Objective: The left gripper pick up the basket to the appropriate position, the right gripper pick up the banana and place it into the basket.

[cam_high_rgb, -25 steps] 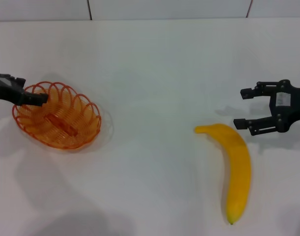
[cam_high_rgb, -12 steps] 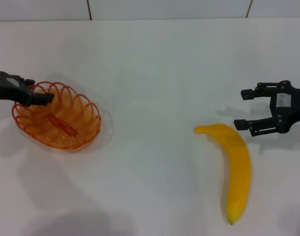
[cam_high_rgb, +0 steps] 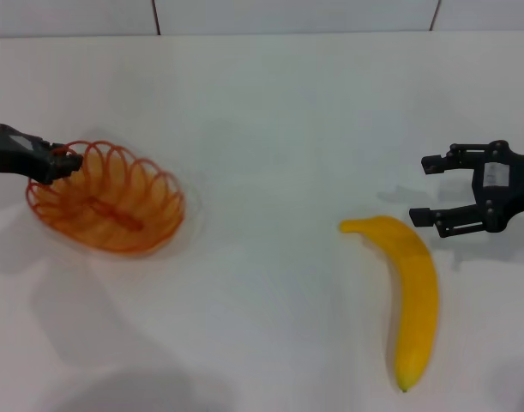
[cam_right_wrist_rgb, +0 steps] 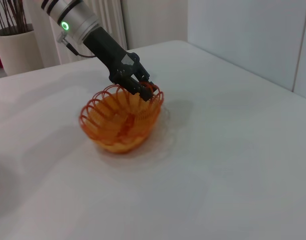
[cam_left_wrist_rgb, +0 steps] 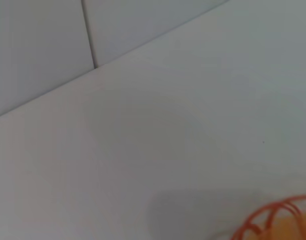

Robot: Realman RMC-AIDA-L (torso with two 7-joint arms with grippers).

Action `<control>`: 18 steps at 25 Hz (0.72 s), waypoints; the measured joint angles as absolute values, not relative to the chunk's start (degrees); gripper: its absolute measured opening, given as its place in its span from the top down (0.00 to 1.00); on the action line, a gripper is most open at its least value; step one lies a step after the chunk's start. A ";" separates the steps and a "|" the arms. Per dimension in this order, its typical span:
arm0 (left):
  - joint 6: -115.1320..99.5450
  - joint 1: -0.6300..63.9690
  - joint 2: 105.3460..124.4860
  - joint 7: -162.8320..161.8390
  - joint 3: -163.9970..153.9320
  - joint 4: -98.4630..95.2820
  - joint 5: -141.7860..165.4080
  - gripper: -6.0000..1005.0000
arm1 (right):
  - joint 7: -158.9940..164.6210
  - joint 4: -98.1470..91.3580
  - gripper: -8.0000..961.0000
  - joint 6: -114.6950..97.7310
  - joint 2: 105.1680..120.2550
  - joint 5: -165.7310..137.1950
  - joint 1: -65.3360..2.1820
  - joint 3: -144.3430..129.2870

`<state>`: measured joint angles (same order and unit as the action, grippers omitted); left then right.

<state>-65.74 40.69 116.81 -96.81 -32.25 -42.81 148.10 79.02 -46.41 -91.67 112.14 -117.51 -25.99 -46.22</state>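
Observation:
The orange wire basket (cam_high_rgb: 107,208) is on the left of the white table, and its near-left rim is in my left gripper (cam_high_rgb: 66,163), which is still closing on it. In the right wrist view the basket (cam_right_wrist_rgb: 120,120) hangs tilted from the left gripper (cam_right_wrist_rgb: 142,89), one side raised off the table. A bit of the basket's rim (cam_left_wrist_rgb: 275,220) shows in the left wrist view. The yellow banana (cam_high_rgb: 413,292) lies on the right. My right gripper (cam_high_rgb: 418,189) is open, just right of and above the banana's stem end, not touching it.
The white table (cam_high_rgb: 270,129) ends at a tiled wall at the back. A radiator and a potted plant (cam_right_wrist_rgb: 12,45) stand beyond the table in the right wrist view. Open table lies between basket and banana.
The left gripper has partly closed on the basket rim, and the basket has tipped and shifted slightly up and to the right. The right gripper and banana have not moved.

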 joint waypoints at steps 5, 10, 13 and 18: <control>-66.05 40.70 116.78 -97.08 -32.25 -43.15 148.09 0.80 | 79.02 -46.40 0.08 -91.67 112.14 -117.50 -25.94 -46.23; -67.22 40.71 116.81 -97.93 -32.26 -43.66 147.24 0.91 | 79.02 -46.41 0.08 -91.61 112.14 -117.50 -25.92 -46.23; -70.36 39.97 116.80 -98.07 -32.26 -45.72 143.48 0.91 | 79.02 -46.40 0.08 -91.58 112.14 -117.50 -25.86 -46.23; -73.23 38.22 116.85 -97.73 -32.96 -48.29 136.84 0.92 | 79.01 -46.25 0.08 -91.46 112.07 -117.52 -25.83 -46.23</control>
